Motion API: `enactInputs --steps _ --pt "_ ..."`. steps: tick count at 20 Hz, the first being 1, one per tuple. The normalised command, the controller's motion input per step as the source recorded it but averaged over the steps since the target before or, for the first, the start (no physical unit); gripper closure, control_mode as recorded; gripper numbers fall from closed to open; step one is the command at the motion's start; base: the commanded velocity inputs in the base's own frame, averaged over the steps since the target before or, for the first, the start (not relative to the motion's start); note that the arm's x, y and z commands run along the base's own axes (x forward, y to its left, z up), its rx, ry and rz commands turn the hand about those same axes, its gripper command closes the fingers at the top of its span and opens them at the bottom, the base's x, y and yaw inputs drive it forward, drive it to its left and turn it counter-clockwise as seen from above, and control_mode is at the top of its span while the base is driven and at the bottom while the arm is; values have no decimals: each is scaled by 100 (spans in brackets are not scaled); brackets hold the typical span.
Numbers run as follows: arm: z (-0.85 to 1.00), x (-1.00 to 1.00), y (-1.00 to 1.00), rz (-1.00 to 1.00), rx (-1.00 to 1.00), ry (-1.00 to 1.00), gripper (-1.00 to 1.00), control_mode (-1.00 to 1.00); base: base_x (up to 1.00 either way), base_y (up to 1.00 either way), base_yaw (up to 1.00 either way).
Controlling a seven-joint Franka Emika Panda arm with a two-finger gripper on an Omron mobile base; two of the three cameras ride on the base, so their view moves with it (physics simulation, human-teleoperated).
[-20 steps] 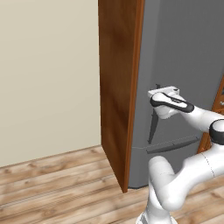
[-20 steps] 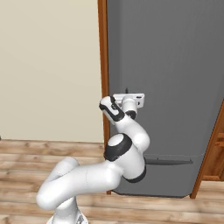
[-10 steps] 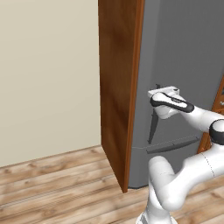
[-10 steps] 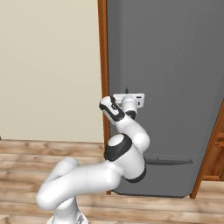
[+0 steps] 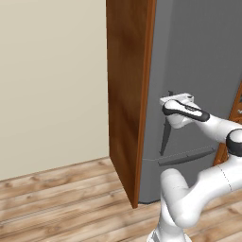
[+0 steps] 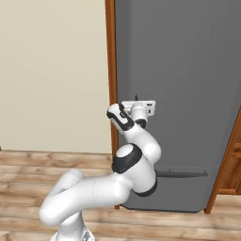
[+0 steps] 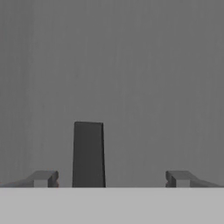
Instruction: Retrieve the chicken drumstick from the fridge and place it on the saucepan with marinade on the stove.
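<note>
dark, blocky fingertips (image 7: 43,178) of the end effector (image 7: 111,178) stand wide apart in the hand view, released and gripping nothing. between them, nearer the left tip, rises the squared top end of a long dark handle (image 7: 88,154), a flat matte bar against smooth grey metal. whether either tip touches the bar cannot be told.

from the left base view the end effector (image 5: 171,97) is pressed up close to the front of the fridge (image 5: 198,56), at the upper end of that same handle (image 5: 164,137), which hangs down the door as a slim, slightly slanted dark strip. the white hand behind it is glossy and rounded, with a black band across its back. in the right base view the end effector (image 6: 140,101) meets the door at the same height, just beside the door's left edge.

the fridge (image 6: 179,70) is a tall plain slab of brushed-looking grey with faint vertical streaks, its doors shut, so nothing of its inside can be seen. a second dark handle (image 6: 181,173) lies flat across the lower drawer front, below a thin seam. a brown wooden side panel (image 5: 127,94) with fine grain clads the fridge's left flank. beside it stands a flat cream wall (image 5: 52,80), and pale wooden planks make up the floor (image 5: 61,198).
</note>
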Motion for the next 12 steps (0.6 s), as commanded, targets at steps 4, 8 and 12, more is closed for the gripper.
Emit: enactInputs --steps 4,8,12 --pt "0 0 0 0 0 0 100 -100 0 0 0" --pt "0 0 0 0 0 0 100 -100 0 0 0" --pt "0 0 0 0 0 0 100 -100 0 0 0"
